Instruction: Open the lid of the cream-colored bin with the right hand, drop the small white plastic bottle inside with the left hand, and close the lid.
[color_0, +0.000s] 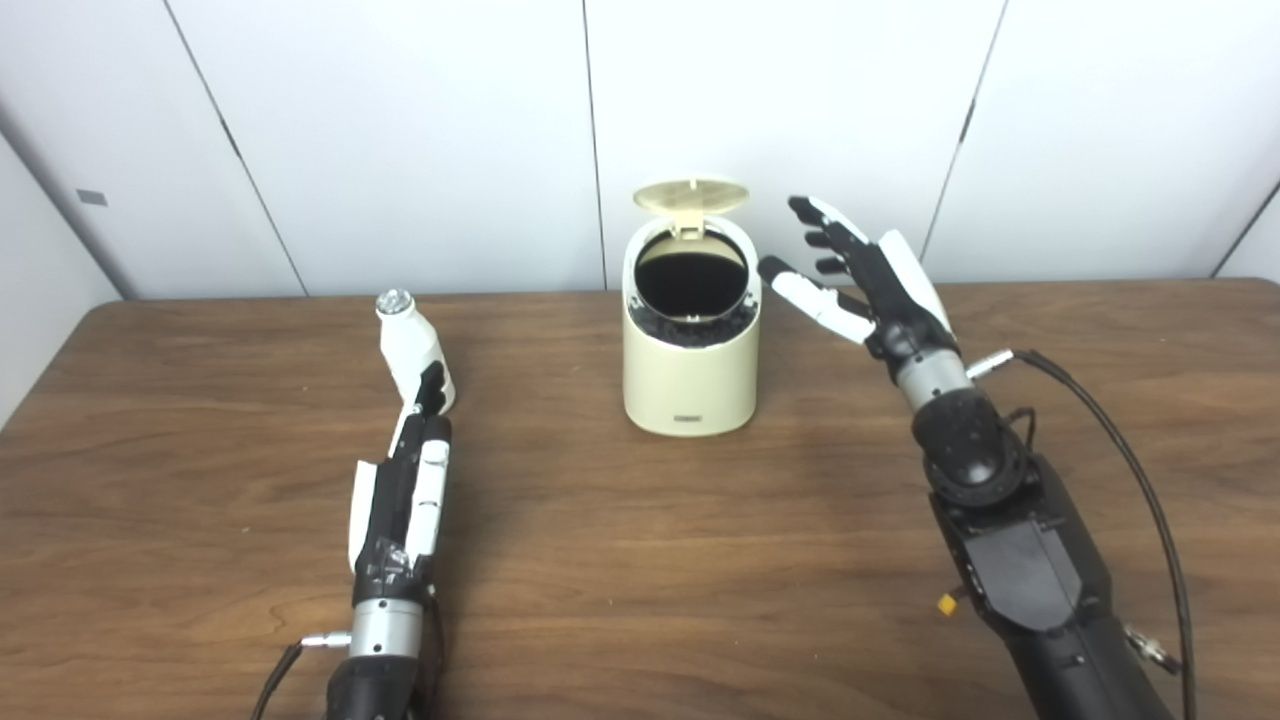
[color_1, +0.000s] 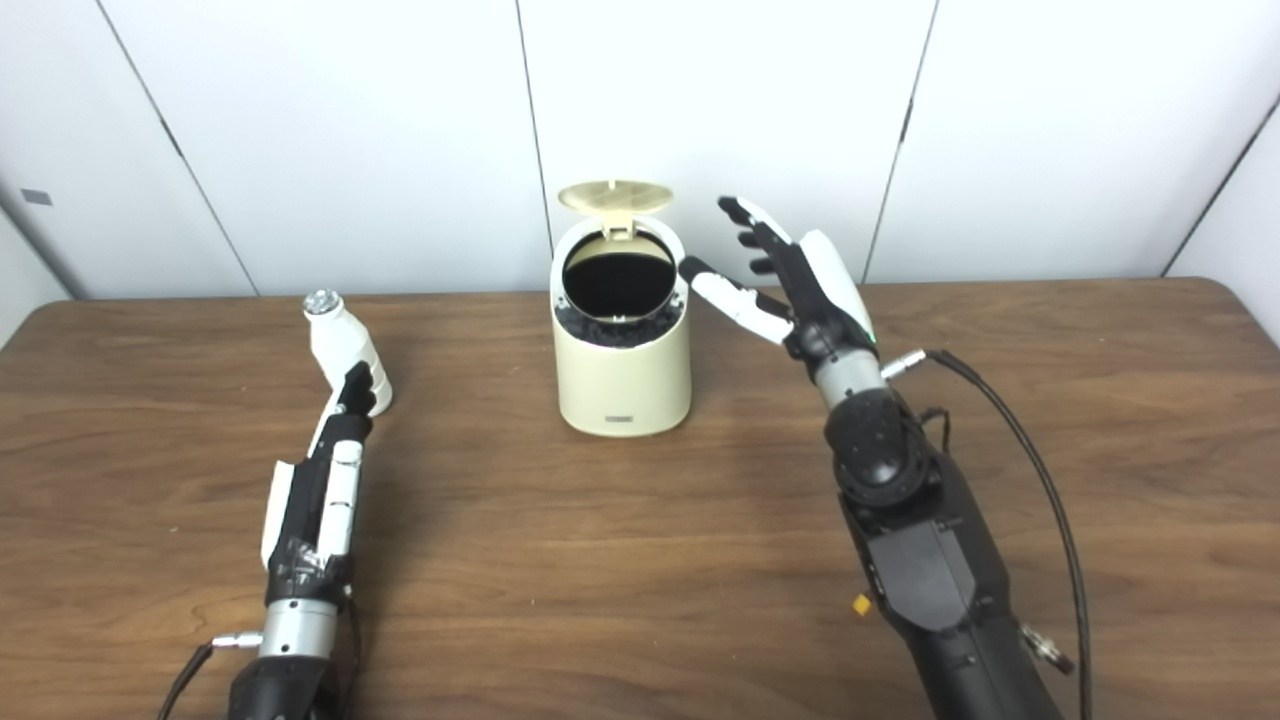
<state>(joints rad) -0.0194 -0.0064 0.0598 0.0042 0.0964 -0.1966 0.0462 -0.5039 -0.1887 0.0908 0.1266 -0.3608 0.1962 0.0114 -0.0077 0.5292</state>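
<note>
The cream-colored bin (color_0: 690, 375) stands at the table's middle back with its round lid (color_0: 692, 194) tipped up, showing the dark inside. My right hand (color_0: 865, 280) hovers just right of the bin's rim, open, fingers spread and pointing up, thumb toward the opening. The small white plastic bottle (color_0: 408, 345) with a silvery cap stands upright on the left. My left hand (color_0: 405, 490) is held stretched out well above the table, open, its fingertips (color_0: 432, 385) against the bottle's lower right side; the fingers are straight and not wrapped round it.
The brown wooden table (color_0: 640, 560) runs to a white panelled wall behind. A black cable (color_0: 1130, 450) loops from my right wrist along the arm on the right side.
</note>
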